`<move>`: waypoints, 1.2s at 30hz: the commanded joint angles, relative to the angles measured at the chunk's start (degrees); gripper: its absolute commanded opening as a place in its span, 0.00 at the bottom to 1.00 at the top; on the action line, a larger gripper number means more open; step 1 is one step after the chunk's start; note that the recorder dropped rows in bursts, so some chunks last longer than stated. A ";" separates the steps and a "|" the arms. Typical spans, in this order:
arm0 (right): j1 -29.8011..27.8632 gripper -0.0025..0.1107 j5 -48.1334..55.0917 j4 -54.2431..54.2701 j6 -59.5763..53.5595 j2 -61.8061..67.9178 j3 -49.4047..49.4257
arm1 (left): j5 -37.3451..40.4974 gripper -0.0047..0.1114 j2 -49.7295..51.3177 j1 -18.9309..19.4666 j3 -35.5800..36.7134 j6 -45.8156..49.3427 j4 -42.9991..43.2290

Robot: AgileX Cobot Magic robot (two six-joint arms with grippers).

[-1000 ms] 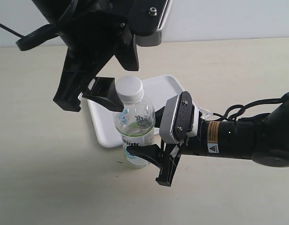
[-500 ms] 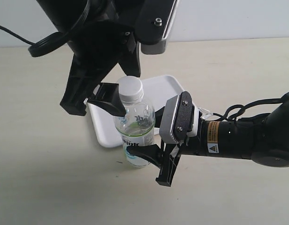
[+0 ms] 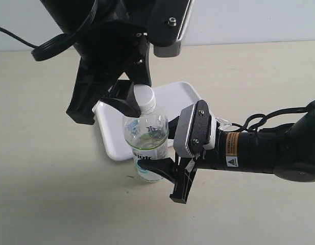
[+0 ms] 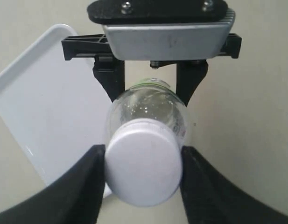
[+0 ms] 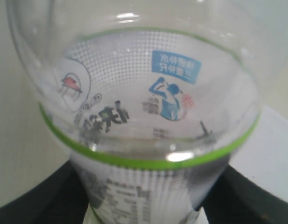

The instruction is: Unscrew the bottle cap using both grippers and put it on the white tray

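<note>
Gripping step: the left gripper (image 4: 143, 161) has its two fingers on opposite sides of the bottle cap (image 4: 143, 161), touching the ribbed side as far as the left wrist view shows, so read it as clamped on the cap. The right gripper (image 3: 153, 148) is closed around the lower body of the bottle (image 3: 145, 143), with dark fingers showing on both sides of the label in the right wrist view. The bottle stands upright around the middle of the desk (image 3: 45, 204), cap on the neck, not yet off. The white tray (image 3: 111, 148) lies just behind the bottle toward the desk's far edge, nothing on it that I can see. Handling, as a judgement: the bottle looks thin, clear and close to empty, so it is light, easy to dent, and likely to spin on its smooth label if held loosely; low on the body is the sensible hold. The cap is small, stiff and light, and the ribs give bite; take it across the side, not the top, or it may pop out once free. Versus the earlier frame: the left gripper then stood wider open, already at the cap, the whole cap top in plain sight; now it has narrowed, and one finger hides part of the cap in the exterior view. Bottle, tray and right gripper look unchanged.
</note>
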 commanded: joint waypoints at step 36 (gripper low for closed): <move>-0.04 0.02 2.64 1.41 -0.22 0.13 0.08 | 0.22 0.04 -0.24 -0.81 -2.09 -57.99 -3.26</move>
